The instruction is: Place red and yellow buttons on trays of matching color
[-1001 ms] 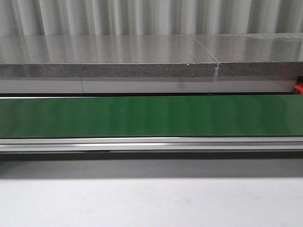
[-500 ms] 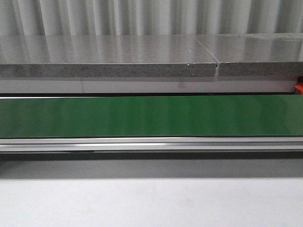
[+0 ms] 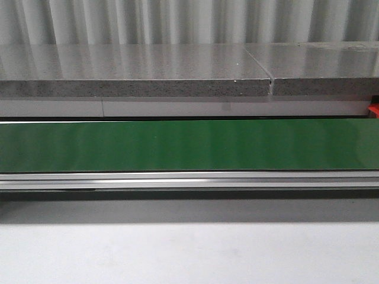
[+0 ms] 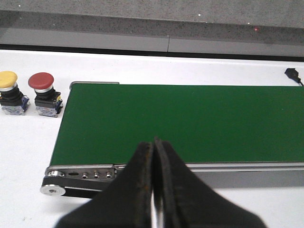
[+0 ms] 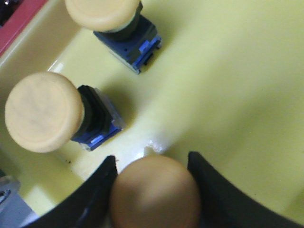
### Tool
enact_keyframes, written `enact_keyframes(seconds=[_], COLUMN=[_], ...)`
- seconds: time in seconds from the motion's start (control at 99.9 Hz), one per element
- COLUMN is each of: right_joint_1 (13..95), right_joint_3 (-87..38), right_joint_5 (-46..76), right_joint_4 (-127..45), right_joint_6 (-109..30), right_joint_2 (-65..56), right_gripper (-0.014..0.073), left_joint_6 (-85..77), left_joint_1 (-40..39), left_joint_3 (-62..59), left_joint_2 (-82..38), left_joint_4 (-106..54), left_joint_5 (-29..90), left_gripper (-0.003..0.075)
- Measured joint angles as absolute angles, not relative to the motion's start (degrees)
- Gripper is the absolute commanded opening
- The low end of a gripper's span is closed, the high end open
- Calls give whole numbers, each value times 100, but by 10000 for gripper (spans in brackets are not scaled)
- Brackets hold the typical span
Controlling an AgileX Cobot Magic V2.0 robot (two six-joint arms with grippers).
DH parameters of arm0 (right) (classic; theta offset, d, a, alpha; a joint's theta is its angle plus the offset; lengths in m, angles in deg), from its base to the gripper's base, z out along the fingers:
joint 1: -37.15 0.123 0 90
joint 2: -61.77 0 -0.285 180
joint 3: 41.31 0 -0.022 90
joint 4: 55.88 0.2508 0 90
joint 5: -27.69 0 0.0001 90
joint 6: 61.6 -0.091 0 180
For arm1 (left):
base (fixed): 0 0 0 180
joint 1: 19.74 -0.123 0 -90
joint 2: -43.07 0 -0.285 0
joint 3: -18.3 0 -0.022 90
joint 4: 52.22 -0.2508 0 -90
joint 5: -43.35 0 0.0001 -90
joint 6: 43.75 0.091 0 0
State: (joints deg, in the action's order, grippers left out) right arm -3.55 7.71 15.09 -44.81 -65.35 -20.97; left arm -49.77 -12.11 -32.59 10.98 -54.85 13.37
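Note:
In the right wrist view, my right gripper is shut on a yellow button, its cap filling the space between the two dark fingers, just above the floor of the yellow tray. Two more yellow buttons stand upright in that tray. A strip of the red tray shows beside it. The left wrist view has my left gripper shut and empty over the conveyor's near rail. A yellow button and a red button stand upright on the white table beyond the belt's end.
The green conveyor belt runs across the front view, with a grey stone ledge behind it and a small red part at the right edge. Neither arm shows there. A black plug lies past the belt.

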Motion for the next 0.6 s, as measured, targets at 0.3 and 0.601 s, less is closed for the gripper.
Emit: enact_keyframes(seconds=[0.3, 0.601], right_joint_1=[-321, 157], right_joint_3=[771, 771], right_joint_5=[1498, 1598], right_joint_4=[-4481, -4481], right_joint_6=[-6519, -6529], right_joint_2=[-2018, -630], right_gripper=[581, 581], left_joint_6=[-4977, -4977], left_joint_1=[-1211, -1211], left_joint_3=[-3259, -3259], left_joint_2=[1098, 1098], left_joint_4=[-5485, -5485], left_joint_5=[1337, 1337], left_gripper=[-21, -21])
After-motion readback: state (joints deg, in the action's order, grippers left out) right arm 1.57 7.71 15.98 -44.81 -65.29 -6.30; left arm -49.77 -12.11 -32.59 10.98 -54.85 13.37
